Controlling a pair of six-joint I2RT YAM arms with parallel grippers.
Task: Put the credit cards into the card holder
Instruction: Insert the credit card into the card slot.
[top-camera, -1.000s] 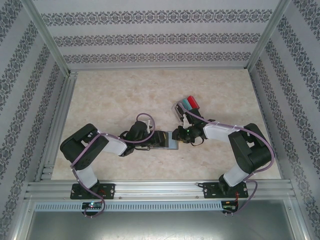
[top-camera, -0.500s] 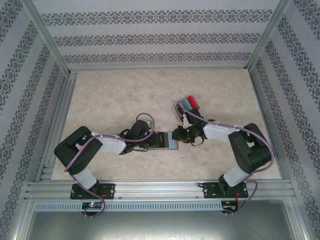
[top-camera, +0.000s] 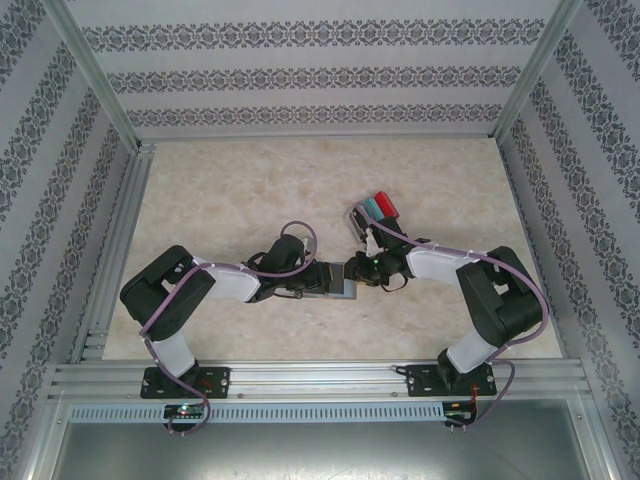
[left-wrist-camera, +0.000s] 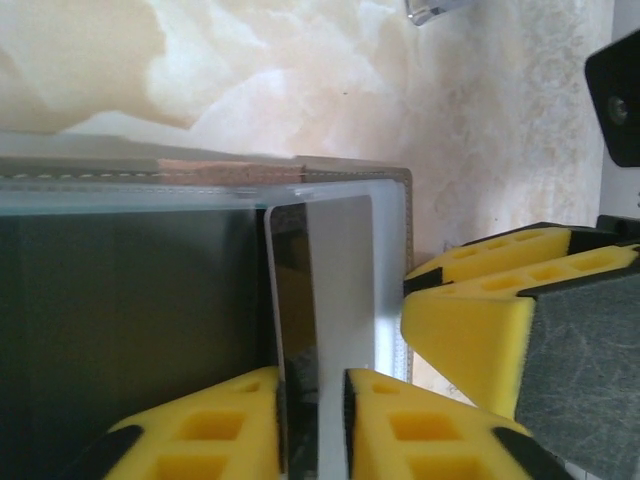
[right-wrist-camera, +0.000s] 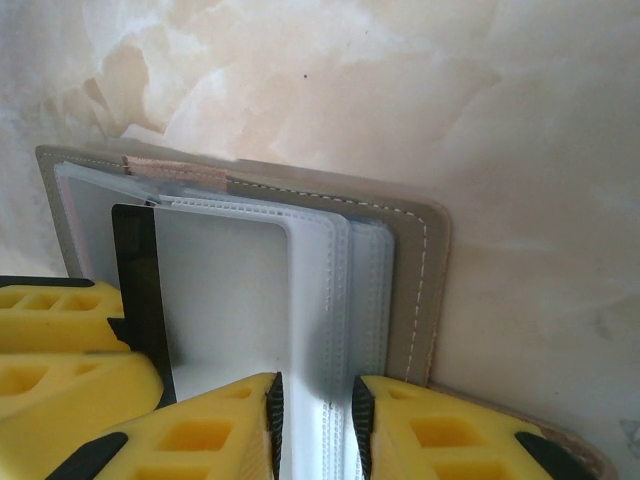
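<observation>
Left wrist view, closest in: left gripper (left-wrist-camera: 312, 420) part open and opening above a dark card (left-wrist-camera: 325, 290), yellow pads apart. That card lies flat in the open card holder (left-wrist-camera: 150, 290), far end against the clear sleeves; cannot tell whether inside a pocket. Just to the right, right gripper (left-wrist-camera: 430, 290) part open at the holder's sleeve edge. Right wrist view: right gripper (right-wrist-camera: 312, 415) part open over the clear sleeves of the card holder (right-wrist-camera: 415, 270), grey stitched cover lying flat beneath. At left, left gripper (right-wrist-camera: 110, 335) over the dark card (right-wrist-camera: 135, 280) lying flat in the holder. Beyond, bare marbled table (right-wrist-camera: 400, 90). Top external view: left gripper (top-camera: 322, 277) and right gripper (top-camera: 357, 270) nose to nose over the card holder (top-camera: 340, 290), near mid-table (top-camera: 230, 190). Farther back, beside the right forearm, red and teal cards (top-camera: 380, 207) stacked, well apart from the holder.
</observation>
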